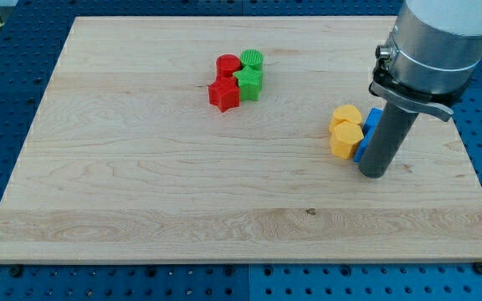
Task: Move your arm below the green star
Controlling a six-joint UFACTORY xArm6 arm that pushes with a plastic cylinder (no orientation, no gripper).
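The green star (248, 82) lies toward the table's (141, 184) top centre, touching a red star (223, 94), a red cylinder (228, 65) and a green cylinder (253, 59); bare wood lies beneath it. My tip (373, 173), the end effector, a plain rod grasping nothing, stands well to the view's right and lower, beside blue (370, 130) and yellow blocks (346, 130). I would sweep left under the yellow pair; then stop directly beneath the star, short of touching it.

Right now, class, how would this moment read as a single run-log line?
my tip: right of yellow blocks, touching blue block | green star: far upper left, in red-green cluster | below star: not yet reached
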